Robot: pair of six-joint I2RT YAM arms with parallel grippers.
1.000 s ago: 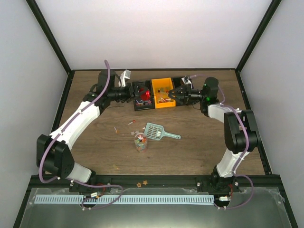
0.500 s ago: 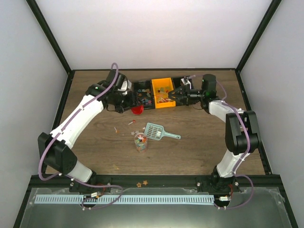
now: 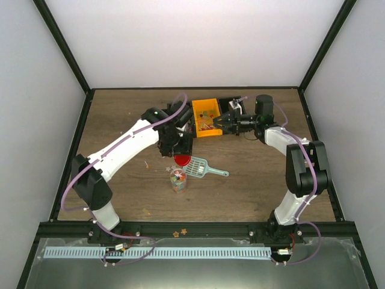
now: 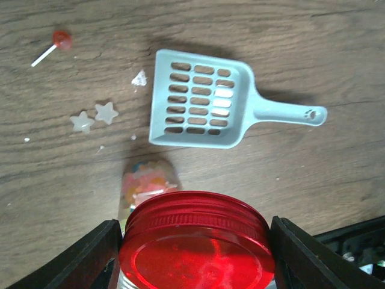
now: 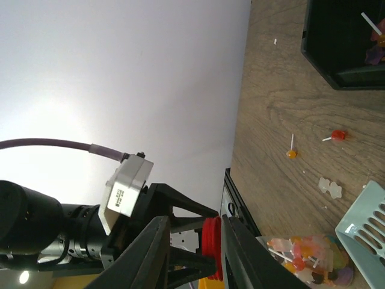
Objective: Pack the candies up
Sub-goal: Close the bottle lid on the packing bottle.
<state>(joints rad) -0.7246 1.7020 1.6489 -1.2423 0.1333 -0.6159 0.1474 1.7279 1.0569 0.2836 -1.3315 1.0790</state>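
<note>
Left wrist view is showing the left claw (image 4: pixel 195 238) standing fairly wide and clamping a red lid (image 4: pixel 195 259) between its two black fingers (image 4: pixel 96 256), each one pressing on the lid's rim. The lid is round and glossy, with screw ridges running round its side. Just below it a clear jar (image 4: pixel 148 180) is peeking out, and the candies (image 4: pixel 144 188) are sitting inside it as a heap of small pastel pieces. In the right wrist view the lid is hanging over the jar's mouth with a gap between them.

A teal scoop (image 4: pixel 201 99) of smooth plastic is lying flat just beside the jar on the wood-grain table (image 4: pixel 325 42), showing its slotted pan and a short handle. A red lollipop (image 4: pixel 60 40) and two pale star-shaped sweets (image 4: pixel 95 116) are lying loose nearby.

From above, the left arm (image 3: pixel 129 141) is stretching diagonally from its base to the middle of the table, with its wrist bending down over the jar. The right arm (image 3: pixel 301 162) is folding at the elbow and reaching leftward, putting the right claw (image 3: pixel 224 120) in the air well above a yellow bin (image 3: pixel 207 130) that is holding more sweets. Its fingers are standing partly apart with a sliver of yellow between them. A matte black bin (image 5: pixel 325 51) is holding a few more.
</note>
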